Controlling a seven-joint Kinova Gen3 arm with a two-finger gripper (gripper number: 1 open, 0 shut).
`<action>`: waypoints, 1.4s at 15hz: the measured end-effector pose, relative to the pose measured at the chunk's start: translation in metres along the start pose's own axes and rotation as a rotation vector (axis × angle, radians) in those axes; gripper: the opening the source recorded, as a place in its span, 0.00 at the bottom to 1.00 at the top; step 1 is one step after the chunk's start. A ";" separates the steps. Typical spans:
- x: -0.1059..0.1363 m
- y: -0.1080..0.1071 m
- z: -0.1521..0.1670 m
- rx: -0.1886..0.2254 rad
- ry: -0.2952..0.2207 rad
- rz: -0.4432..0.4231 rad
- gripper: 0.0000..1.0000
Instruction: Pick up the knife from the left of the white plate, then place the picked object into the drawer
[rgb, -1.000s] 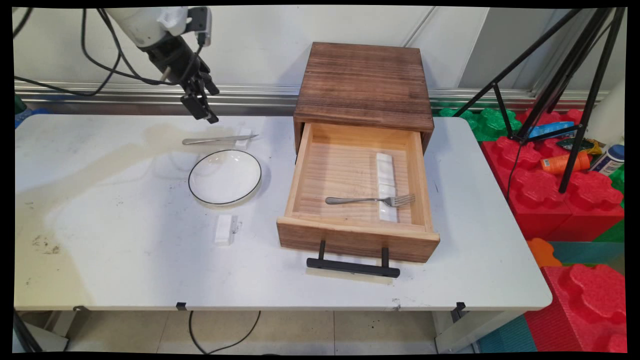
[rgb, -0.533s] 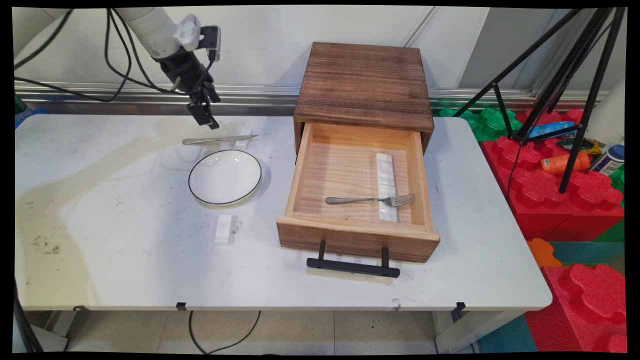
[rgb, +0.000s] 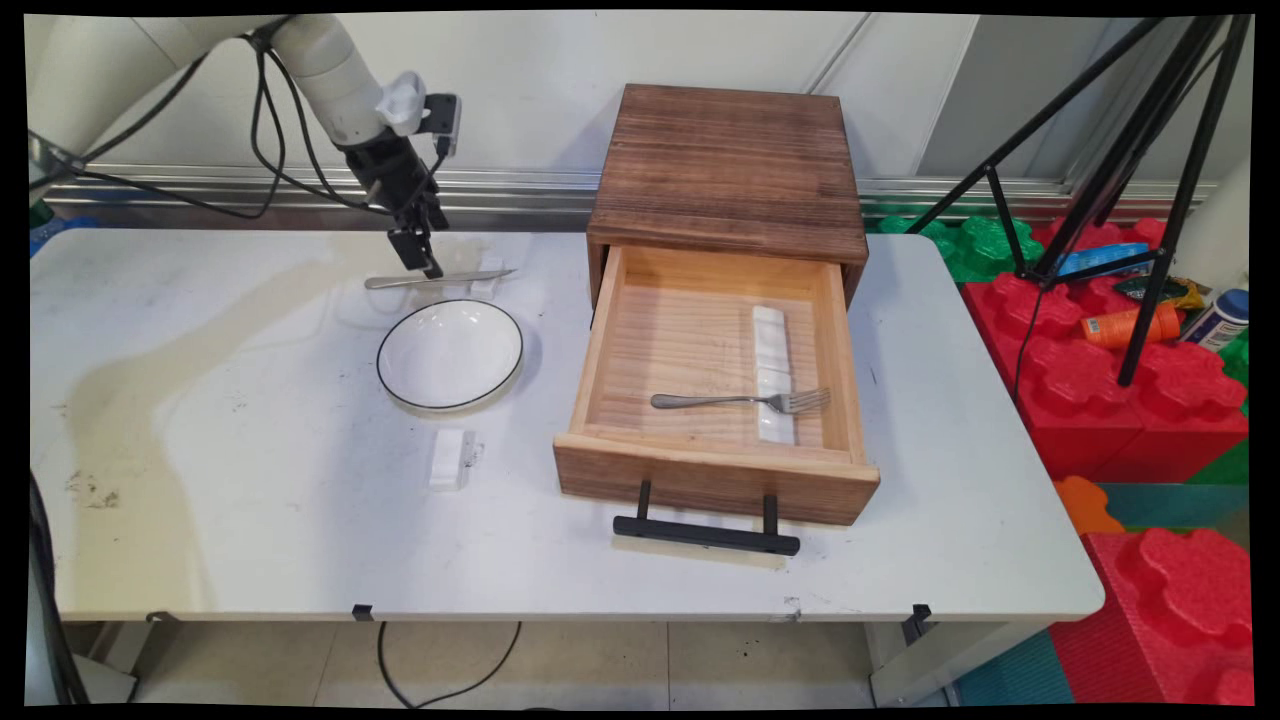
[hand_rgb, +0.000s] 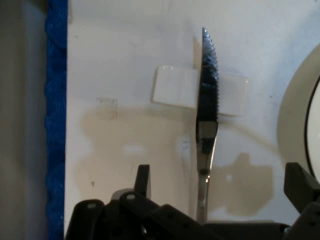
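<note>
While my gripper (hand_rgb: 215, 182) hangs with its jaws apart, the knife (hand_rgb: 206, 125) lies between them on the table (rgb: 250, 420), its long axis running straight away from me, blade propped on a white rest (hand_rgb: 175, 85) beside the plate (rgb: 450, 354).

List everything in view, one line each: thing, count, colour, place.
knife: 1, silver, far left of table, blade on a rest.
rests: 3, white; one under the knife, one near the plate, one in the drawer.
plate: 1, white, black rim, nearer than the knife.
drawer box: 1, brown wood, drawer open.
fork: 1, silver, in the drawer across a rest.
table: 1, white.
gripper: 1, black, open, just above the knife handle.
</note>
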 end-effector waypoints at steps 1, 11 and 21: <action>-0.001 -0.003 0.006 -0.008 -0.005 0.004 1.00; -0.003 -0.020 0.039 -0.052 -0.020 0.041 1.00; -0.002 -0.024 0.054 -0.081 -0.012 0.055 0.00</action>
